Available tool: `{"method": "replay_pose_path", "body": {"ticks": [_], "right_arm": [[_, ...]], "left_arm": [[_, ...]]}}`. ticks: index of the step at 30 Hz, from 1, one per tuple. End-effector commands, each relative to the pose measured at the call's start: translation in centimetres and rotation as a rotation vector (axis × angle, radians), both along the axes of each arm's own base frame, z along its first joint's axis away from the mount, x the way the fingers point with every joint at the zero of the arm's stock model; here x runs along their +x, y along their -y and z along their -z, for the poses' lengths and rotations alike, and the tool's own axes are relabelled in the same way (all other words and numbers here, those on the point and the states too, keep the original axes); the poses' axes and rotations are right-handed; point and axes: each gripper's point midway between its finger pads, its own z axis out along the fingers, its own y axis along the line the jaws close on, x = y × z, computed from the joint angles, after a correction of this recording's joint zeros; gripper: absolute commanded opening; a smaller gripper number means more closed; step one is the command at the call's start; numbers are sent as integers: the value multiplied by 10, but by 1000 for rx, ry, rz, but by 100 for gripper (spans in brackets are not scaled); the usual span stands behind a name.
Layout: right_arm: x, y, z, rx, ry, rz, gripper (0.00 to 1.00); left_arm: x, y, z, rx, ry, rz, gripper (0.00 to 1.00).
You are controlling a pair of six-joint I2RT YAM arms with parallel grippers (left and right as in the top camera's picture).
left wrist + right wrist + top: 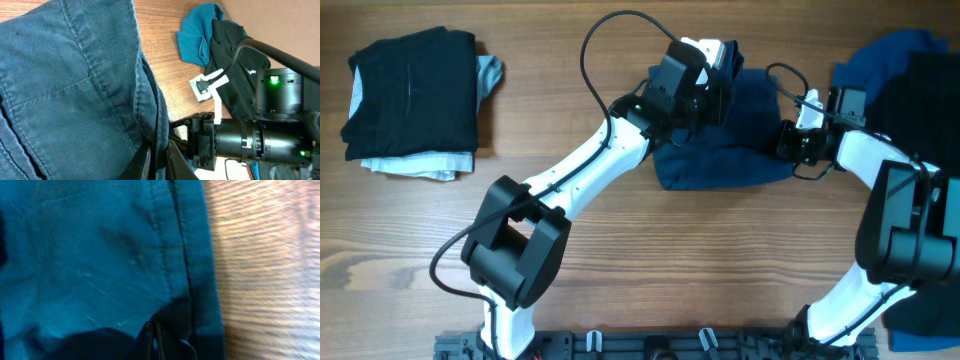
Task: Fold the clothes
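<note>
Dark blue denim shorts (720,155) lie crumpled at the table's centre top. My left gripper (722,92) is over their upper edge. In the left wrist view it (160,167) is shut on a thick seamed fold of the shorts (75,90). From the right, my right gripper (786,140) meets the shorts' right edge. The right wrist view shows this gripper (154,342) shut on the hemmed edge of the blue fabric (100,255), with the fingertips nearly touching. The two grippers stand close together, and the right arm's wrist (250,140) shows beside the left fingers.
A folded stack (415,95), black on pale grey-white, sits at the far left. A loose pile of brighter blue (880,65) and black (930,90) garments lies at the right edge, also seen as a teal piece (197,35) and a black piece (232,55). Bare wood table (700,260) runs along the front.
</note>
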Motion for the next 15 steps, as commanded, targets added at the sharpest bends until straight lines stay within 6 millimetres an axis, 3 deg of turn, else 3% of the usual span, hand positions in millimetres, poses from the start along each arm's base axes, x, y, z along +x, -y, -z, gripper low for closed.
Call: {"method": "replay_pose_path", "body": {"ticks": [1,10,15], "right_arm": [[-16,-18,29,111,-95,-12,4],[-20,-18,34,110,-112,-11,4],[-20,-18,34,111,-112,-11,4]], "left_arm": [[2,5,-25,-48,31,16,9],[2,15,-42,-128,29,13,9],[-7,27,-42,-131,29,24,9]]}}
